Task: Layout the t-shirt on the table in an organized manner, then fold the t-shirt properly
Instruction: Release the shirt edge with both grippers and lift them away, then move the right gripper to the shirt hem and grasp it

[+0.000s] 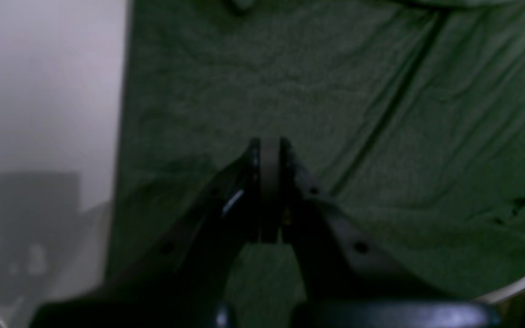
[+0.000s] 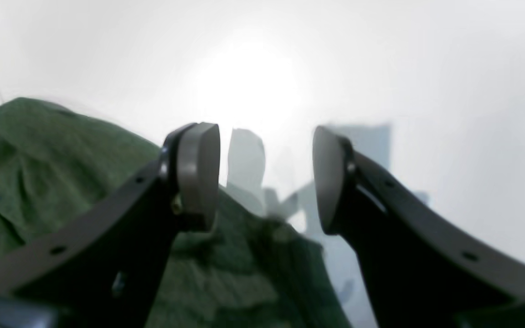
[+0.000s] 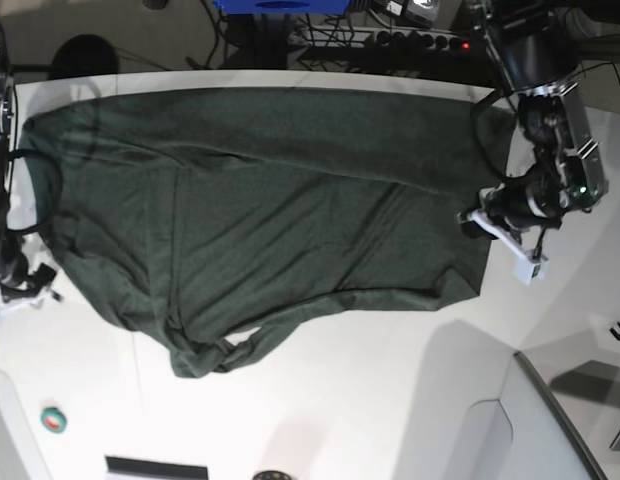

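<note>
Beyond the far edge, a dark floor holds tangled cables point(image 3: 290, 40), a power strip point(image 3: 390, 40) and a blue object point(image 3: 280, 6). Bright glare falls from overhead.

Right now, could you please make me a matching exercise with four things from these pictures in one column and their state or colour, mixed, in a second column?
Column one:
1. t-shirt
2. table
3. left end effector
4. right end effector

Column two:
A. open, with a clear gap between its pads
B. dark green, spread out, bunched at one corner
C. shut, above the green fabric
D. glossy white

Right pairs: 1-B, 2-D, 3-C, 4-A
</note>
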### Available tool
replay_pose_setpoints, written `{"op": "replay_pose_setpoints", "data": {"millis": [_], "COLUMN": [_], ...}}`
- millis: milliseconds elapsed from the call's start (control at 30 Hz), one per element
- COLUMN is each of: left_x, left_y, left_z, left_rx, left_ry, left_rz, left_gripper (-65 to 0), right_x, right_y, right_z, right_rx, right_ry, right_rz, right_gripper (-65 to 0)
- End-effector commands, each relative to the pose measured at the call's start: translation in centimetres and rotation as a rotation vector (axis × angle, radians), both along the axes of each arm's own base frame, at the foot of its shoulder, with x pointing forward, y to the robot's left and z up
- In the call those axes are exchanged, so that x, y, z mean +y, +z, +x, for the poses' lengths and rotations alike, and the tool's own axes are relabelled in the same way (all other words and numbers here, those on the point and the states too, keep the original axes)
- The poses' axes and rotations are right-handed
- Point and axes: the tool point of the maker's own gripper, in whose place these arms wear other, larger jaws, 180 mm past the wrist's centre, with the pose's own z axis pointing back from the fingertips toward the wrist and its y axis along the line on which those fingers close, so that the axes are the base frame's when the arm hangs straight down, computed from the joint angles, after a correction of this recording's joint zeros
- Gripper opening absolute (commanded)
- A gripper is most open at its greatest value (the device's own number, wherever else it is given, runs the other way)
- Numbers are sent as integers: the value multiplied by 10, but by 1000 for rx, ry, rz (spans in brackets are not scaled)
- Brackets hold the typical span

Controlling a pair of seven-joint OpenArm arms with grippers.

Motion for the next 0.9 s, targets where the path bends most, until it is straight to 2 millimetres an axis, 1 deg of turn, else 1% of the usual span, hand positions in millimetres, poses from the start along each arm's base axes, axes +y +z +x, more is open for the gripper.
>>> {"op": "replay_pose_setpoints", "data": {"millis": [0, 100, 133, 167, 233, 333, 400, 467, 500, 633, 667, 700, 800, 867], "left_x": [6, 9, 9, 9, 10, 11, 12, 12, 12, 13, 13, 13, 13, 14], "left_y": [10, 10, 9, 6, -1, -10, -13, -13, -15, -17, -17, -18, -18, -16], "left_z": [12, 14, 14, 13, 9, 0, -6, -9, -13, -15, -16, -18, -18, -17], "left_rx": [-43, -81, -84, -81, -58, -30, -20, -20, -12, -6, -6, -1, -4, -9], "left_ry": [8, 24, 27, 30, 35, 40, 38, 36, 35, 36, 35, 35, 35, 37], "left_rz": [19, 37, 34, 30, 22, 17, 20, 26, 27, 27, 29, 29, 27, 31], "left_gripper": [-650, -650, -650, -650, -650, -650, -650, -650, -650, -650, -650, -650, -650, -650], "right_x": [-3, 26, 33, 35, 38, 44, 42, 47, 46, 50, 52, 56, 75, 81], "right_y": [18, 19, 20, 22, 30, 29, 23, 14, 13, 2, 2, 9, 41, 59], "right_z": [17, 26, 29, 31, 42, 50, 47, 42, 42, 34, 33, 38, 55, 62], "right_rx": [-59, -83, -91, -99, -120, -113, -90, -70, -76, -51, -57, -86, -200, -251], "right_ry": [43, 152, 169, 172, 172, 157, 143, 135, 131, 179, 190, 212, 278, 285], "right_rz": [-13, 18, 27, 27, 32, 54, 62, 76, 73, 23, 14, 5, -20, -48], "right_gripper": [-348, -350, -350, -350, -350, -350, -350, -350, -350, -350, -351, -351, -351, -350]}}
